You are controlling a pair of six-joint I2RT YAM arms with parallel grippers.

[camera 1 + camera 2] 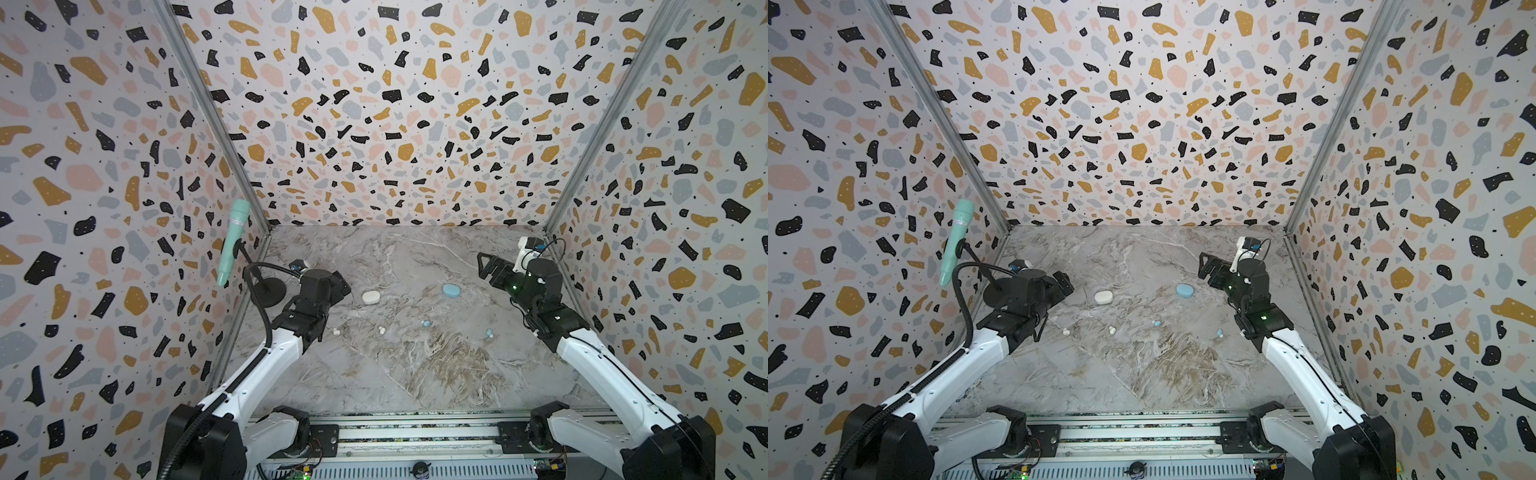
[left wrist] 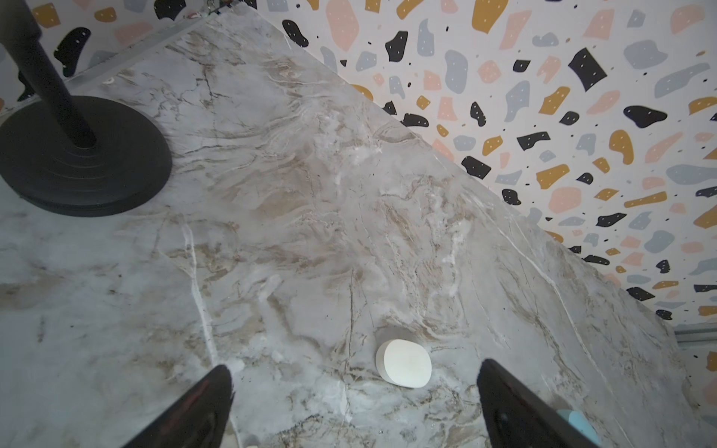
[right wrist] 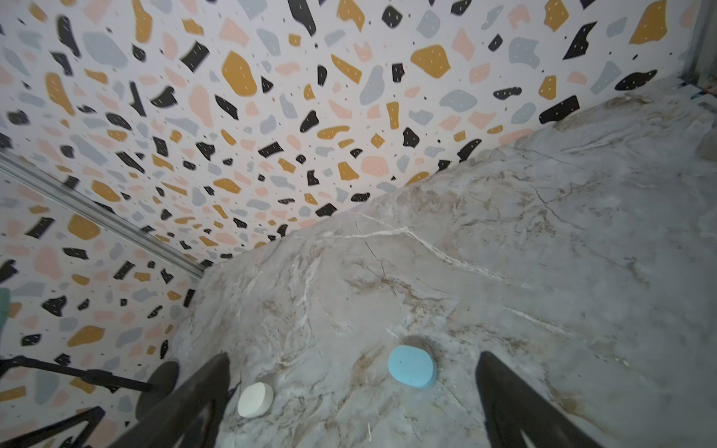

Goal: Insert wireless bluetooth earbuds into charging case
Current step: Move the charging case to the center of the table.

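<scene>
Earbuds (image 1: 381, 330) lie centrally, well apart from all 3 walls (image 1: 374, 124).

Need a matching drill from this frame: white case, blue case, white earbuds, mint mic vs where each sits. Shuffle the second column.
Things
1. white case
2. blue case
3. white earbuds
4. mint microphone

Places
A. clipped on a black stand at the left edge of the table
B. lying on the table just ahead of the open right gripper
C. loose on the table, nearer the arm bases than both cases
D. lying on the table just ahead of the open left gripper

Pairs: 1-D, 2-B, 3-C, 4-A
</scene>
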